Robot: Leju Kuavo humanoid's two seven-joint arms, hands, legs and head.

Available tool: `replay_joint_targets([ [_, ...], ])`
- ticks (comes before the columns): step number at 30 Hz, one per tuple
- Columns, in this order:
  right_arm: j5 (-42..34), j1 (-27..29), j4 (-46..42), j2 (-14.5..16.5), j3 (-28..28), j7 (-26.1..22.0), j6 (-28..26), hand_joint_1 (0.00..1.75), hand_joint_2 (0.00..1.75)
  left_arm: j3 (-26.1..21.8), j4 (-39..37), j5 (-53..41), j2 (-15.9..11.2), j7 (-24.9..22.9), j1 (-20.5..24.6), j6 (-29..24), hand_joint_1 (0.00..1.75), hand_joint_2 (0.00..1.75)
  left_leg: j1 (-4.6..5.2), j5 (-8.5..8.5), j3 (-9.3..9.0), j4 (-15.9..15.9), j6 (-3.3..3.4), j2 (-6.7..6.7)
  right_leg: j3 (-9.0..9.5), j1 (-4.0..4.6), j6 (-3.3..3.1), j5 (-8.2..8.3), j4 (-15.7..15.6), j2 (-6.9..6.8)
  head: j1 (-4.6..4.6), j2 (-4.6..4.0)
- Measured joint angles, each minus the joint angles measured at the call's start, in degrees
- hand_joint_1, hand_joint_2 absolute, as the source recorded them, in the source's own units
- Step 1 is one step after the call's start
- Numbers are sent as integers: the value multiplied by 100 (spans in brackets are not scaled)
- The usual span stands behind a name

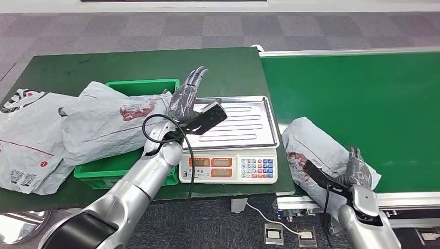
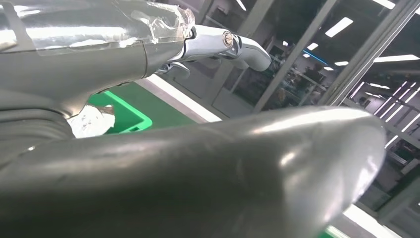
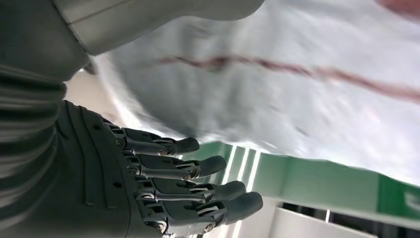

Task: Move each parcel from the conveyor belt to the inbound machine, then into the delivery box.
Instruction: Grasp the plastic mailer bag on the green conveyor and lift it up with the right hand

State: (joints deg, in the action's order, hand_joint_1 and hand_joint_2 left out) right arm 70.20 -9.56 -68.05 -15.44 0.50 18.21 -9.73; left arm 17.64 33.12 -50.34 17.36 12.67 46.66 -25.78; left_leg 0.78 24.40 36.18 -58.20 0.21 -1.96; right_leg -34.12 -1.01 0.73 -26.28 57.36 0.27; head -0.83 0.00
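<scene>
Fingers (image 3: 198, 168) of my right hand (image 1: 358, 174) lie stretched out and slightly apart along the near side of the grey parcel (image 1: 324, 155), touching its wrapper but not wrapped around it, so that hand holds nothing. That parcel sits at the near edge of the green conveyor belt (image 1: 363, 93), just left of my right hand, crumpled, with a red mark on its side that I cannot read. My left hand (image 1: 189, 96) is raised with its fingers (image 1: 196, 78) straight and spread, empty, above the left rim of the steel weighing tray (image 1: 244, 124) of the scale (image 1: 228, 168). Just left of those fingers a second grey parcel (image 1: 111, 122) lies across the green crate (image 1: 140, 85), covering most of it, and further left another grey bag (image 1: 26, 142) rests flat on the dark green table (image 1: 129, 59); it carries red lines and small printed labels too small to make out. The scale's front panel shows orange displays and a keypad with blue keys, its writing illegible. A black cable (image 1: 181, 140) loops over my left wrist. Grey carpet tiles (image 1: 207, 26) cover the floor beyond the table.
</scene>
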Motion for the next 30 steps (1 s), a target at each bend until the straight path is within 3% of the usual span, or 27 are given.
replay_joint_targets([
  [4, 89, 202, -217, -90, 0, 77, 358, 0, 175, 0, 55, -2, -16, -20, -28, 31, 0, 0, 0, 1, -3, 0, 1, 4, -3, 0, -1, -1, -2, 8, 0, 0],
  [8, 154, 570, -409, -278, 58, 8, 1748, 0, 175, 0, 154, -25, -43, -83, -85, 134, 0, 0, -2, 3, -8, 0, 3, -13, 15, 2, 2, -11, -3, -10, 1, 0],
  [14, -68, 642, -388, -538, 274, -231, 2022, 1, 175, 0, 368, -109, -108, -128, -206, 221, 0, 0, -1, 11, -23, -1, 3, -3, 29, 1, 3, -15, -5, -1, 0, 0],
  [18, -142, 604, -355, -609, 369, -293, 2128, 175, 175, 0, 431, -113, -130, -150, -240, 236, 0, 0, -1, 11, -29, -3, 4, -3, 39, 1, 3, -15, -6, -1, 0, 0],
  [30, -416, 104, 196, -743, 671, -505, 2255, 175, 175, 0, 552, -180, -146, -231, -276, 290, 0, 0, -1, 15, -57, -7, 10, 6, 65, 1, 4, -13, -8, 4, 0, 0],
])
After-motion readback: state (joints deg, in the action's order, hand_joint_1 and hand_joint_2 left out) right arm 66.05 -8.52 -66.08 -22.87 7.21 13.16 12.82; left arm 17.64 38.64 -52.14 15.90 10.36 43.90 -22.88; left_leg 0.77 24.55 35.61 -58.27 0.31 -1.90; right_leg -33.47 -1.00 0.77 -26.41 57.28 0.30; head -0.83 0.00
